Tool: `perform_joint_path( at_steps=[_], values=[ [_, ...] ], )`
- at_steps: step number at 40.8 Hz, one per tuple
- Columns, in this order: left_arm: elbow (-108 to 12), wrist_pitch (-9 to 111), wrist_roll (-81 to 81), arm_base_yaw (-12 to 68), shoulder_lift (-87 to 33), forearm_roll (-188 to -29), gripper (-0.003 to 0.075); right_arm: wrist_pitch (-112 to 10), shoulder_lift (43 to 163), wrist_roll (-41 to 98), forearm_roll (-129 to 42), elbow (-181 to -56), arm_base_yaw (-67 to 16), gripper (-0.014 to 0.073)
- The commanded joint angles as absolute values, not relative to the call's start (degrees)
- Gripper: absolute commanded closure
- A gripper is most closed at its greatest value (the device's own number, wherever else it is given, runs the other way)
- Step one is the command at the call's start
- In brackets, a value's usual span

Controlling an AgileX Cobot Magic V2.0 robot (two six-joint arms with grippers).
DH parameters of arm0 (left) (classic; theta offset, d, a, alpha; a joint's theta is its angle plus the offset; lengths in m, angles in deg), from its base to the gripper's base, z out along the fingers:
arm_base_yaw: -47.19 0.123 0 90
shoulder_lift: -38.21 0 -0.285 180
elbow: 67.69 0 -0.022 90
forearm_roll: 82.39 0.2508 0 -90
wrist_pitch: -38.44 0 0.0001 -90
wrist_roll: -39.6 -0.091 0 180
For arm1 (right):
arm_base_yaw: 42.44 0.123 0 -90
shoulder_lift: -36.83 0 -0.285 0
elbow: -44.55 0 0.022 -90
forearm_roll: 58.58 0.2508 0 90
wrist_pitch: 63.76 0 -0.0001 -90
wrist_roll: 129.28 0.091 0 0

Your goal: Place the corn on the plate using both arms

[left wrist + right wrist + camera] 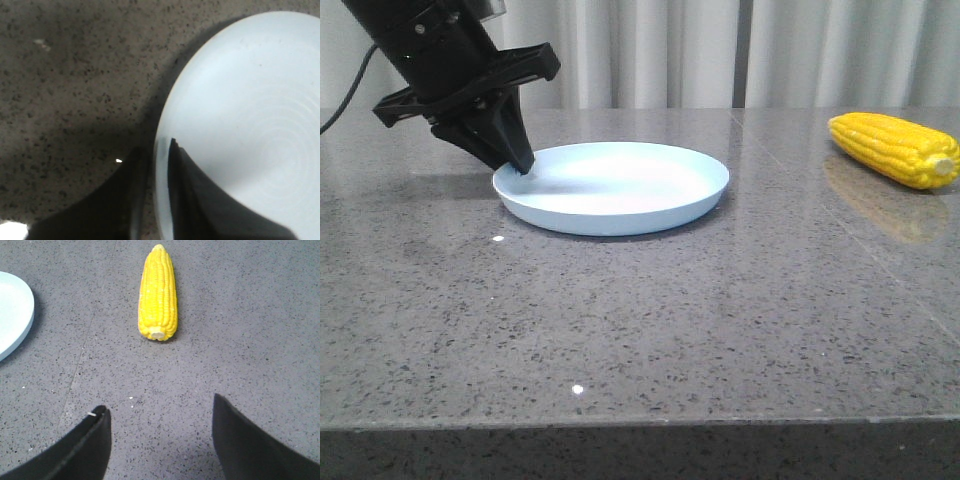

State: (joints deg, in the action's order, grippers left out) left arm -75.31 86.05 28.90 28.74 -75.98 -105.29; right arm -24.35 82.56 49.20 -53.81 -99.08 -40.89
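The pale blue plate (620,190) sits on the grey stone table, left of centre. My left gripper (523,163) is opening at the plate's left rim; in the left wrist view (159,152) one finger lies inside the plate (250,115) and the other outside. The yellow corn (895,149) lies on the table at the far right, its pale stub towards the front. My right gripper (159,412) is open and empty above the table, apart from the corn (158,292), whose stub end faces it. The plate's edge (14,315) shows in the right wrist view.
The grey speckled table (640,320) has its front edge near the bottom of the front view. A white curtain hangs behind the table. The right arm is out of the front view.
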Motion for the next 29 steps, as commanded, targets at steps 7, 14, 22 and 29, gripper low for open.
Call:
perform_joint_path(
  at_steps=[7,14,22,29],
  values=[
    [-76.9,85.5,29.5,28.2,-67.0,-101.3,0.0364,-27.9,82.9,48.6,-54.4,-101.1,-41.3,0.0125],
    [-76.8,86.6,29.5,25.2,-58.4,-94.6,0.0364,-27.9,82.9,48.6,-54.4,-101.1,-41.3,0.0125],
    [-72.4,85.8,29.5,17.6,-46.5,-87.1,0.0364,-27.9,82.9,48.6,-54.4,-101.1,-41.3,0.0125],
    [-64.1,83.1,29.4,14.4,-37.2,-87.1,0.0364,-27.9,82.9,48.6,-54.4,-101.1,-41.3,0.0125]
  ],
)
